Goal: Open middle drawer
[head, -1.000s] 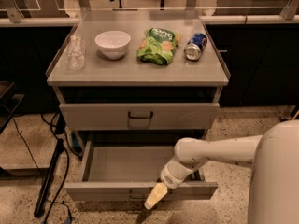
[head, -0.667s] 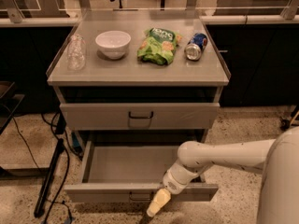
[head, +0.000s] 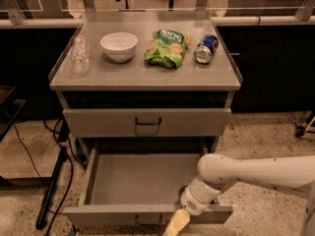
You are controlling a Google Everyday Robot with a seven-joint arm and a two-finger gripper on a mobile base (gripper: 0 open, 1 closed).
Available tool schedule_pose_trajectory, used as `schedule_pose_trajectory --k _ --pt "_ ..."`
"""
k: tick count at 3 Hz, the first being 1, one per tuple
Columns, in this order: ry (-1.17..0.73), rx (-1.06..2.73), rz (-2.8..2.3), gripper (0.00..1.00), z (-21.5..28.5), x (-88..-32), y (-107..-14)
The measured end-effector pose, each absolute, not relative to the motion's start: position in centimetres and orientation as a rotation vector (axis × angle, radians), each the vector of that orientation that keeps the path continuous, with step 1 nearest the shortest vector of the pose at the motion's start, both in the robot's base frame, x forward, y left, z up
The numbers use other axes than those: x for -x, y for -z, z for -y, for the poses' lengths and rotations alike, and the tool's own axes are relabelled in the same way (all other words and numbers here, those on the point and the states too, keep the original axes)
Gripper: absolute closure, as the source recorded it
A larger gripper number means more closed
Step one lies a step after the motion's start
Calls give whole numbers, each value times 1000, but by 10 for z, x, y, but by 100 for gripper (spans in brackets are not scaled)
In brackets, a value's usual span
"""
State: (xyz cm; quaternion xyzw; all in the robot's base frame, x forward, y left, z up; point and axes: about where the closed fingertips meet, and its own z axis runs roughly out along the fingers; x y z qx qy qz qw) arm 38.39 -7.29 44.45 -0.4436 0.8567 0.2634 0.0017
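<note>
Middle drawer (head: 140, 183) stands wide open. The end effector (head: 176, 223) is at its front lip, and we can't tell its grip. A careless nudge could push the drawer shut.

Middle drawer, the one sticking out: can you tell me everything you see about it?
The middle drawer is grey and looks like metal. It stands wide open, under the closed drawer. Its front is low and wide, with a small dark handle in the middle. Inside, only a bare grey floor and low side walls show. The gripper is at its front edge, just right of the handle; whether it touches the drawer cannot be told.
</note>
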Motion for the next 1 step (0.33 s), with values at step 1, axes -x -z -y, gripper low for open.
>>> schedule_pose_trajectory --k 1 --pt "-827 1392 -2688 0 73 -384 -445"
